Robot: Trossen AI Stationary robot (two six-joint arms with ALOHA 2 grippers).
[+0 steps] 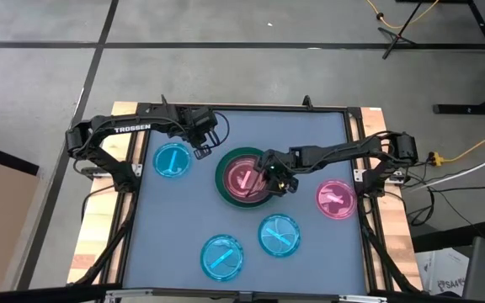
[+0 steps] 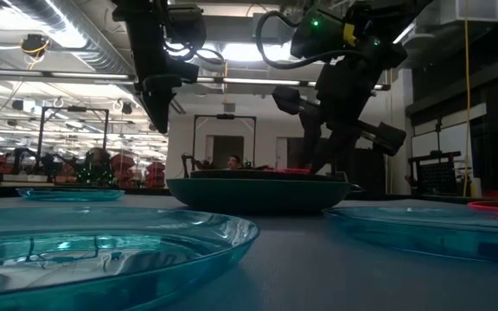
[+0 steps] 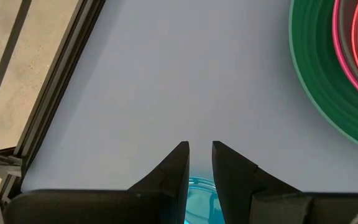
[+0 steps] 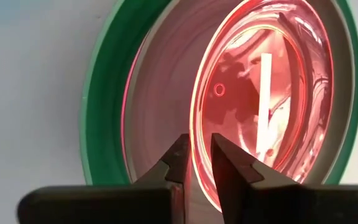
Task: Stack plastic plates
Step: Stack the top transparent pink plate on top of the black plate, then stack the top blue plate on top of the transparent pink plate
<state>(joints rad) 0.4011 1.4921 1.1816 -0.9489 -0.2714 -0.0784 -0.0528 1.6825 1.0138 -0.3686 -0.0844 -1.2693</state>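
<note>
A large dark green plate [image 1: 224,187] sits mid-table with a pink-rimmed plate [image 4: 157,106] and a smaller translucent pink plate [image 4: 260,81] nested in it. My right gripper [image 4: 199,146] is over the stack's right side, slightly open. One finger is inside the translucent pink plate's rim and one outside. My left gripper [image 1: 200,152] hangs open above bare table between a cyan plate [image 1: 173,159] and the stack, with nothing between its fingers [image 3: 199,152]. Two more cyan plates [image 1: 222,257] [image 1: 279,235] and a translucent pink plate [image 1: 337,199] lie flat on the mat. My right gripper's fingers [image 4: 229,165] come slanting down from the table's right side and stand on either side of the translucent pink plate's rim [image 4: 194,134], where it faces the arm. A gap shows between the fingertips, and I cannot tell whether they touch the rim. The plate lies level in the stack.
The blue-grey mat [image 1: 183,219] has a raised frame [image 1: 133,210] along its sides. Bare mat lies at the far middle and at the near left. In the low view a cyan plate [image 2: 102,250] fills the foreground in front of the green plate [image 2: 258,192].
</note>
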